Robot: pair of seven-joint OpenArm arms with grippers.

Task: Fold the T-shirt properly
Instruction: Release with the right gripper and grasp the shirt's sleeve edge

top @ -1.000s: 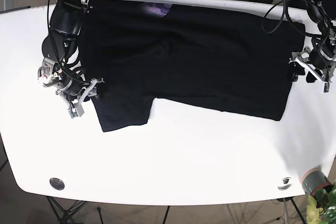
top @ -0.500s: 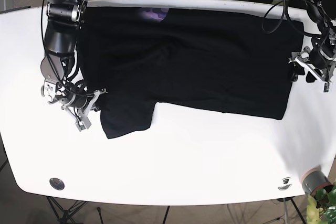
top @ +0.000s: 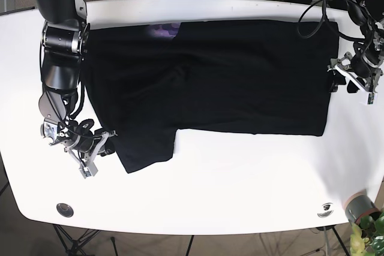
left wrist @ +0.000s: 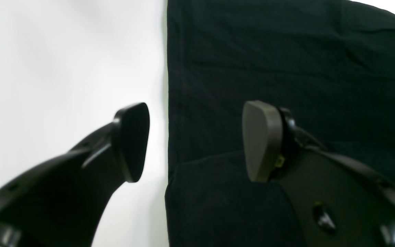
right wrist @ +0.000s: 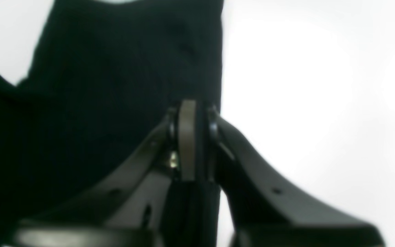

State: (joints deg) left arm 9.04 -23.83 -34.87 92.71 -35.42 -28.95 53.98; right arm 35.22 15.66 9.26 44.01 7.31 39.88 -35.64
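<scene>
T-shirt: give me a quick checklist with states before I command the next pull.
1. Right pincer shut on T-shirt sleeve: ok.
2. Left pincer open, straddling the shirt edge: ok.
3. Left pincer gripping cloth: not ok.
4. Shirt entirely on the table: ok.
5. Body lying smooth: not ok, wrinkles near the collar.
6. Sleeve cloth caught fully between the right pads: cannot tell, blurred.

Black arms, loose cables, grey-padded left hand point(left wrist: 197, 142).

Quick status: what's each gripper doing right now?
Left gripper: open, jaws straddling the T-shirt edge, not gripping.
Right gripper: shut on the T-shirt sleeve edge.
</scene>
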